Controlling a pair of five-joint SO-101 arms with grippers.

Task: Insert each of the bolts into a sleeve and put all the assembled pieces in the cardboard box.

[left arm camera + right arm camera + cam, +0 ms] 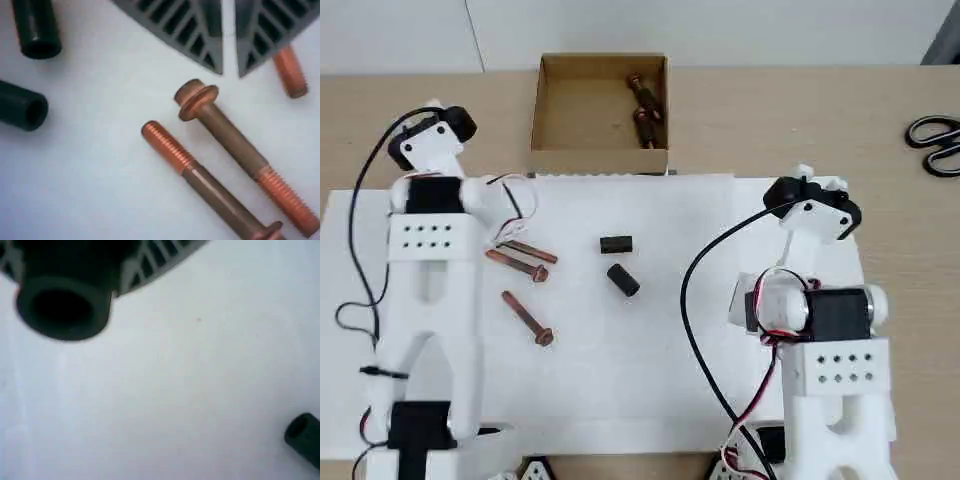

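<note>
Three copper bolts lie on the white mat [620,380]: one bolt [517,264], a thinner-looking bolt [532,251] beside it, and a third bolt [528,318] nearer the front. Two black sleeves [615,244] [623,280] lie mid-mat. My left gripper [230,72] hangs just above the bolts, its fingers almost together with nothing between them; a flanged bolt [220,127] lies below the tips and another bolt [290,72] is partly hidden behind one finger. My right gripper [70,265] is shut on a black sleeve [62,307], bore facing the camera. The cardboard box [600,160] holds assembled pieces [645,105].
Black scissors [935,140] lie on the wooden table at the far right. Black cables loop over the mat beside each arm. A loose sleeve [304,435] lies some way from the right gripper. Bare mat spreads between the two arms.
</note>
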